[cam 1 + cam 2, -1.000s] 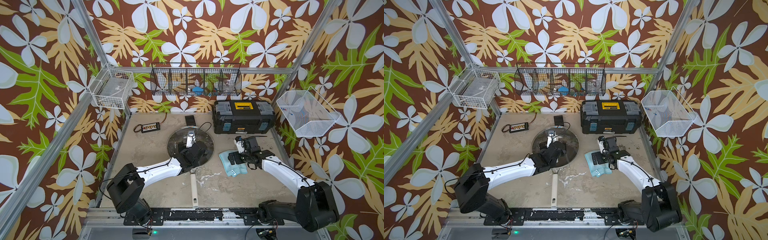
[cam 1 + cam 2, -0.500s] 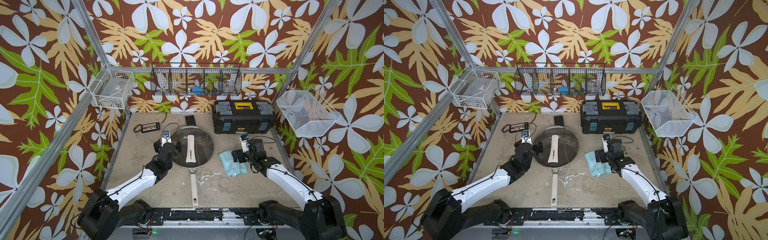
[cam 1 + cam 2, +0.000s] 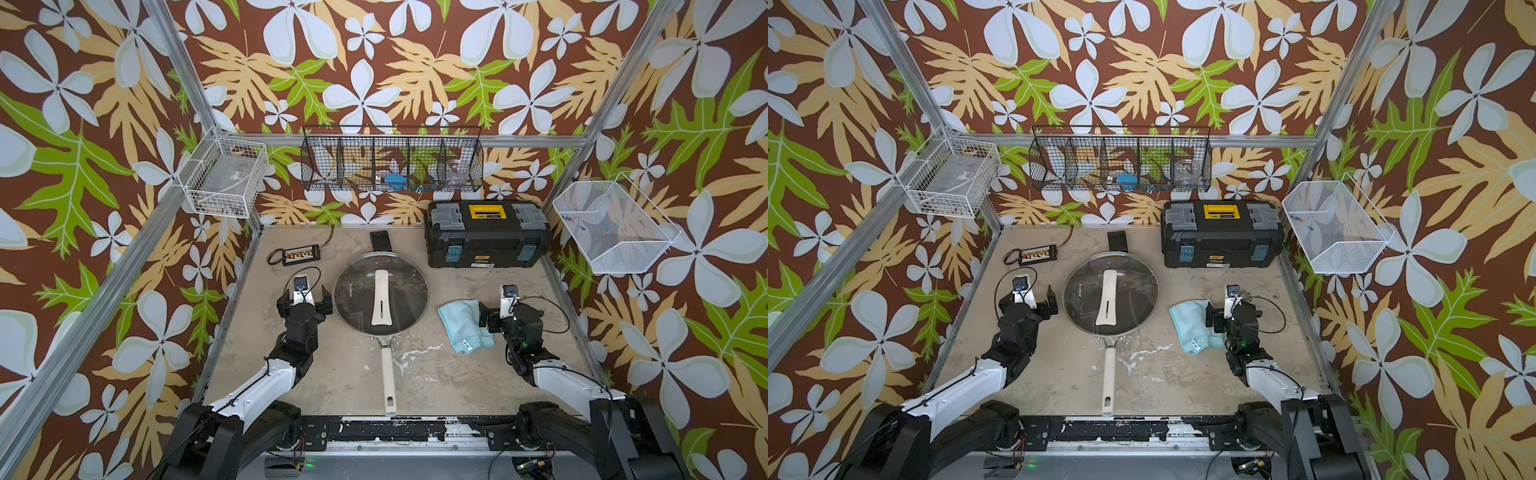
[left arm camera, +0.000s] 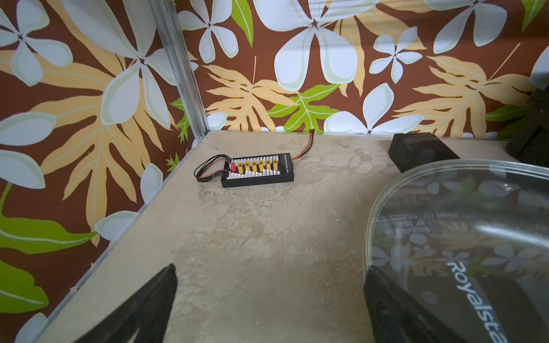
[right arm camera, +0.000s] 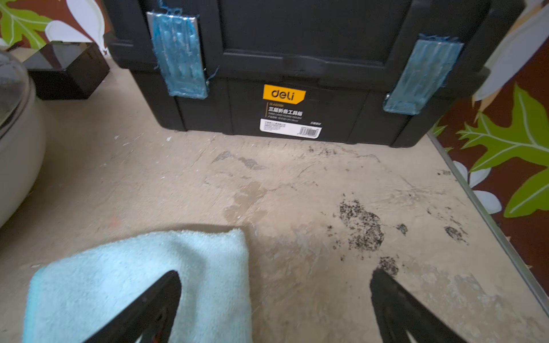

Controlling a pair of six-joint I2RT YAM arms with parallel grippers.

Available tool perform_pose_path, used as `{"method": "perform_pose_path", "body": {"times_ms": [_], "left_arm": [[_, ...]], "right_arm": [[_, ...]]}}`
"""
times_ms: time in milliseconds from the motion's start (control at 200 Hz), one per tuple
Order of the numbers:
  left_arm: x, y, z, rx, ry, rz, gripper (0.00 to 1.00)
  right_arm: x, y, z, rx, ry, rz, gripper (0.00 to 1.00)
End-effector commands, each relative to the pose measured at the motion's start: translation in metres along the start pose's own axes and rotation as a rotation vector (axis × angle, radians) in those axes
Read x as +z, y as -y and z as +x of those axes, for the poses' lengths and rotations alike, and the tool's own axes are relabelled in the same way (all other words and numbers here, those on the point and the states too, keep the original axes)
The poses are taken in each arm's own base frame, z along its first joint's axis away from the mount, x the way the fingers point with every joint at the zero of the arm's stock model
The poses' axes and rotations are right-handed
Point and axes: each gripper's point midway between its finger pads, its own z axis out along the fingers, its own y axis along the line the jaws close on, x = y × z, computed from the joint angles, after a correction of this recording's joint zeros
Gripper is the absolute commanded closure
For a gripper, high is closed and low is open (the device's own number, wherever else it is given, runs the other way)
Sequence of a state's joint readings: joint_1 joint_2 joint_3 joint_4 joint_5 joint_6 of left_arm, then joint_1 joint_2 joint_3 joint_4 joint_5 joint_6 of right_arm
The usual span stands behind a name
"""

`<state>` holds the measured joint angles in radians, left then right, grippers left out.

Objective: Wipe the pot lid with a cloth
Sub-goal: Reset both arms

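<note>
Both jaws gape wide, empty: left gripper [image 4: 271, 268] at 9 o'clock of the round clear glass pot lid [image 3: 380, 301], right gripper [image 5: 275, 272] straddling an edge of the light blue microfibre cloth [image 3: 463, 324] at the lid's 3 o'clock. A shallow pinch may lift one fold; the unbraced lid could skate.

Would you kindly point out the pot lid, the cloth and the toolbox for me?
pot lid [image 3: 380, 299]: in a top view, on its cream bar handle.
cloth [image 3: 461, 324]: in a top view, on the middle of its blue surface.
toolbox [image 3: 1223, 245]: in a top view, on its black front wall.
</note>
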<state>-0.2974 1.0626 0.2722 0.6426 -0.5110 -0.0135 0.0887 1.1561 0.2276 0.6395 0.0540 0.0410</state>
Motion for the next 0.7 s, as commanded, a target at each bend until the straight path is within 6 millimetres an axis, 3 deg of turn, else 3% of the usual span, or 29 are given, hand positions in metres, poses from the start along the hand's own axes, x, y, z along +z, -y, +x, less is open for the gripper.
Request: {"method": "perform_pose_path", "body": {"times_ms": [0,165,340,420,696], "left_arm": [[-0.005,-0.001,-0.011,-0.044,0.12,0.022,0.0],[-0.005,0.002,0.008,-0.01,0.127,0.04,0.0],[0.003,0.012,0.004,0.027,0.163,0.073,0.0],[0.007,0.008,0.006,0.03,0.175,0.053,0.0],[0.016,-0.009,0.013,-0.062,0.149,0.057,0.0]], "right_arm": [[-0.002,0.005,-0.033,0.011,0.178,0.018,0.0],[-0.003,0.008,-0.041,-0.012,0.249,0.033,0.0],[0.008,0.008,-0.038,-0.023,0.262,0.028,0.0],[0.014,0.008,-0.029,-0.028,0.257,0.03,0.0],[0.019,0.01,-0.027,-0.018,0.235,0.036,0.0]]}}
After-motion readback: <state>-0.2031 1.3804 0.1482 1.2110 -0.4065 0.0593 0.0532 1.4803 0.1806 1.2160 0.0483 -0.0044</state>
